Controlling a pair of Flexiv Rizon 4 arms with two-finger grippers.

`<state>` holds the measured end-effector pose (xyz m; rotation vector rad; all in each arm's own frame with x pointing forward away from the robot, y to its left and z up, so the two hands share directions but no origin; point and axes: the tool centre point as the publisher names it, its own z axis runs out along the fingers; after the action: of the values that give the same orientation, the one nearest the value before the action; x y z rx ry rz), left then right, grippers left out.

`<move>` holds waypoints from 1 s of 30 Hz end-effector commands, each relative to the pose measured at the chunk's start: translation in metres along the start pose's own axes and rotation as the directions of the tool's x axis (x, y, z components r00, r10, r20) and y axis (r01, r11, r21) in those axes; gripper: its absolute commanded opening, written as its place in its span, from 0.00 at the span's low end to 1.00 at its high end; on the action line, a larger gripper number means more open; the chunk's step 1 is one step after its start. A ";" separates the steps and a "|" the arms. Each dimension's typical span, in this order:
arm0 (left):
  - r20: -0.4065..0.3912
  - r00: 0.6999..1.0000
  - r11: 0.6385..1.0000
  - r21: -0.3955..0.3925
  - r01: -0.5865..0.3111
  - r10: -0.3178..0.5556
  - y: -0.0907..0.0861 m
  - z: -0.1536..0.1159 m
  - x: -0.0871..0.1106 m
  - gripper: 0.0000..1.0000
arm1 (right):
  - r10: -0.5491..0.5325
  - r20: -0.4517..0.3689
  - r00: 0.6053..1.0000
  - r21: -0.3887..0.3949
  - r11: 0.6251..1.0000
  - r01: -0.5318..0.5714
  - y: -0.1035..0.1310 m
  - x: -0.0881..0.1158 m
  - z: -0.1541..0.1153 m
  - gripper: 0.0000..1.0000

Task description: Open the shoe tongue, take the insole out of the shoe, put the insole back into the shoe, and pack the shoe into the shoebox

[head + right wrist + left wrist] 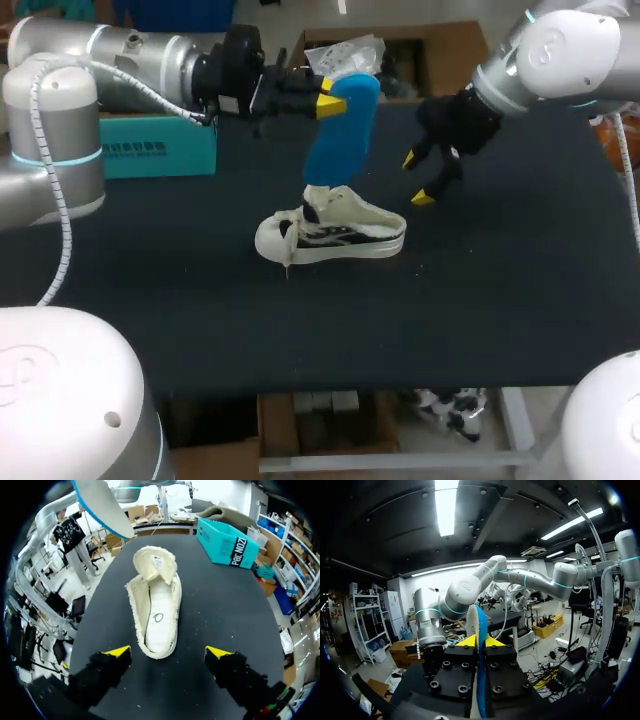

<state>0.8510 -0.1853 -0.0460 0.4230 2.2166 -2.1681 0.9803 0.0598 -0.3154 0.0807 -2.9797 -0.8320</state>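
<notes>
The flat blue foam insole (343,130), already taken out, is clamped by the left gripper (328,96) over the white canvas shoe (335,238) at the middle of the black table (500,300), the right gripper (417,178) is spread open, and reinsertion and boxing are judged undone.

The shoe (330,238) lies near the middle of the table (500,300), toe to the left. The insole (340,130) hangs upright over the shoe's opening, its upper end held between the 2 fingers of the left gripper (325,100). The right gripper (418,178) hangs to the right of the insole, above and behind the heel, and the shoebox (160,145) stands at the back left, well apart from the shoe.
</notes>
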 end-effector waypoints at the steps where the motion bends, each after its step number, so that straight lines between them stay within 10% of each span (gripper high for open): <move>1: 0.217 0.976 1.000 0.022 0.008 -0.013 -0.001 -0.033 0.023 0.00 | 0.001 -0.022 1.000 0.115 0.993 0.001 0.014 -0.006 0.006 1.00; 30: 0.549 0.815 0.981 0.150 0.121 -0.185 0.030 -0.167 0.045 0.00 | 0.001 0.004 1.000 0.454 0.891 -0.003 0.083 -0.017 0.065 1.00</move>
<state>0.8487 -0.0153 -0.0769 -0.2371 1.9276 -2.1914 0.9845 0.1550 -0.3263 0.0927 -3.1039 -0.3159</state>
